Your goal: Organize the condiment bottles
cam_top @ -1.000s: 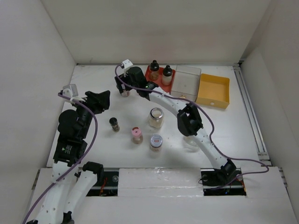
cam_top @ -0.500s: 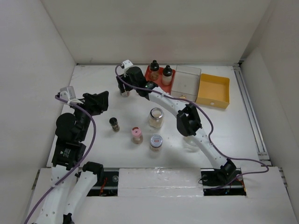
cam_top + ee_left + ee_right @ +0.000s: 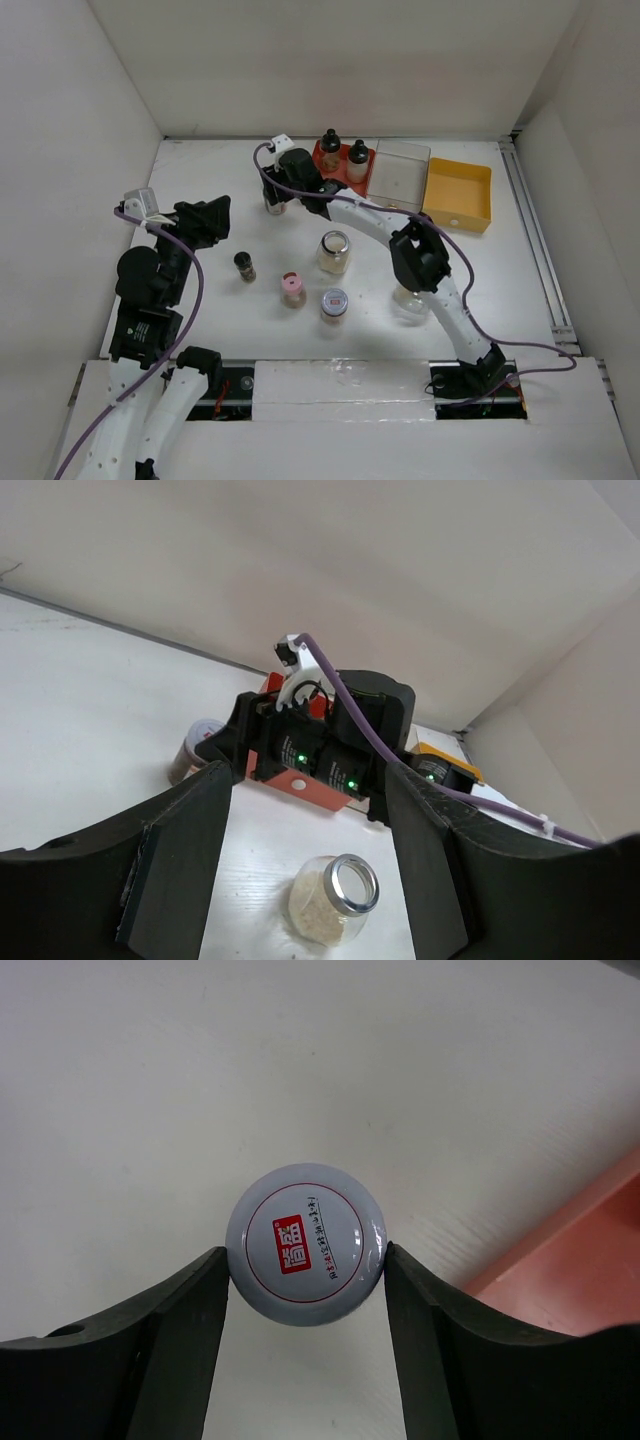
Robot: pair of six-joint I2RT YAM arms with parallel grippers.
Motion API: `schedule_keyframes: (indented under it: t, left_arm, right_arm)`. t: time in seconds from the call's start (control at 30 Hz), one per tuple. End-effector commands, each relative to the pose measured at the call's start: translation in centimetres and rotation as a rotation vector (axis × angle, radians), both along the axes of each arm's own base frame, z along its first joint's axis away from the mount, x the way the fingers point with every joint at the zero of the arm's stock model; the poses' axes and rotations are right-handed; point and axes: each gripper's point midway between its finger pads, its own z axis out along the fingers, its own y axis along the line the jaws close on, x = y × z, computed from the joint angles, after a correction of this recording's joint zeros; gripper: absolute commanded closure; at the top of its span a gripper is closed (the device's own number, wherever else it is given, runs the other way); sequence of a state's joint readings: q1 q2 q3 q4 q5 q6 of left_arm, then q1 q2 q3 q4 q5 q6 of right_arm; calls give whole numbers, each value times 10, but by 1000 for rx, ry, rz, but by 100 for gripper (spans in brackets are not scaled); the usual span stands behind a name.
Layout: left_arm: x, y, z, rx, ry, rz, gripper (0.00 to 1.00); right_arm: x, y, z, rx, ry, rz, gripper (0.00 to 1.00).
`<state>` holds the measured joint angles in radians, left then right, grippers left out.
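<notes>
Near row on the table [image 3: 520, 290]: second grey-lidded spice jar [image 3: 334, 302], pink-capped bottle [image 3: 292, 289] to its left, a clear glass jar [image 3: 408, 299] partly under the right arm. Just beyond: dark slim shaker [image 3: 245, 266] on the left, open glass jar [image 3: 334, 252] mid-table. Left gripper [image 3: 225, 215] hangs over the left side, fingers spread, nothing between them. Far left of centre: right gripper [image 3: 277, 190] clamped on a grey-lidded spice jar [image 3: 305, 1257], both fingers touching the lid rim, just left of the red tray [image 3: 338, 175]. Two black-capped bottles [image 3: 329, 150] stand in that tray. Clear tray [image 3: 398, 172], then orange tray [image 3: 457, 195], to its right.
</notes>
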<state>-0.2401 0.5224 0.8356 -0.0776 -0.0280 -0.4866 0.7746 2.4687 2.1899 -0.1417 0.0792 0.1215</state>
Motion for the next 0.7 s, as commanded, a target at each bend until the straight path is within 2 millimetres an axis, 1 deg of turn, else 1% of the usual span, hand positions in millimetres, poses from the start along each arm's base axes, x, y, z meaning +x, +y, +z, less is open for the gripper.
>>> schedule_keyframes:
  t: [0.0,0.03,0.07,0.1,0.13,0.17,0.2,0.23,0.27,0.3,0.33,0.37,0.47,0.5,0.53,0.57,0.6,0.63,0.67]
  left_arm:
    - [-5,1,25,-6,-82,-2,42]
    - [-5,1,25,-6,-82,-2,42]
    - [-5,1,25,-6,-82,-2,42]
    - [-5,1,25,-6,-82,-2,42]
    - [-5,1,25,-6,-82,-2,42]
    - [-5,1,25,-6,-82,-2,42]
    - [-3,1,22,-4,-73,-2,42]
    - [-3,-1,22,-3,-73,-13,42]
    - [-3,-1,22,-3,-73,-13,42]
    - [-3,-1,22,-3,-73,-13,42]
    - [-4,-3,22,-2,-74,-22,43]
    - [-4,-3,22,-2,-74,-22,43]
    - [-4,-3,22,-2,-74,-22,43]
    - [-4,-3,22,-2,-74,-22,43]
    - [-4,-3,22,-2,-74,-22,43]
    - [-4,-3,22,-2,-74,-22,43]
    - [-4,-3,22,-2,-74,-22,43]
    - [-4,-3,22,-2,-74,-22,43]
    - [-4,-3,22,-2,-74,-22,43]
  right_arm:
    - [-7,-6,46,33,-74,-27,48]
    - [-12,-12,35,7,-60,-23,48]
    - [-17,-16,45,12,-65,-23,48]
    - [-20,-16,50,27,-72,-9,48]
    - [-28,-21,33,2,-40,3,48]
    - [-35,-19,42,14,-51,12,46]
    - [-37,-21,35,2,-40,12,43]
    - [-39,-23,37,2,-39,12,39]
    - [-40,-24,32,-5,-33,12,31]
    - [-40,-24,32,-5,-33,12,26]
    - [-40,-24,32,-5,-33,12,23]
    - [-39,-24,26,-12,-26,12,22]
    - [-38,-22,23,-13,-24,12,22]
    - [-34,-19,28,-3,-35,12,22]
    - [-32,-18,24,-8,-34,4,22]
    - [-31,-18,27,-7,-35,4,22]
    - [-27,-17,27,-14,-49,-2,23]
    - [-28,-18,17,-31,-32,-1,29]
    - [-27,-16,21,-24,-39,-2,32]
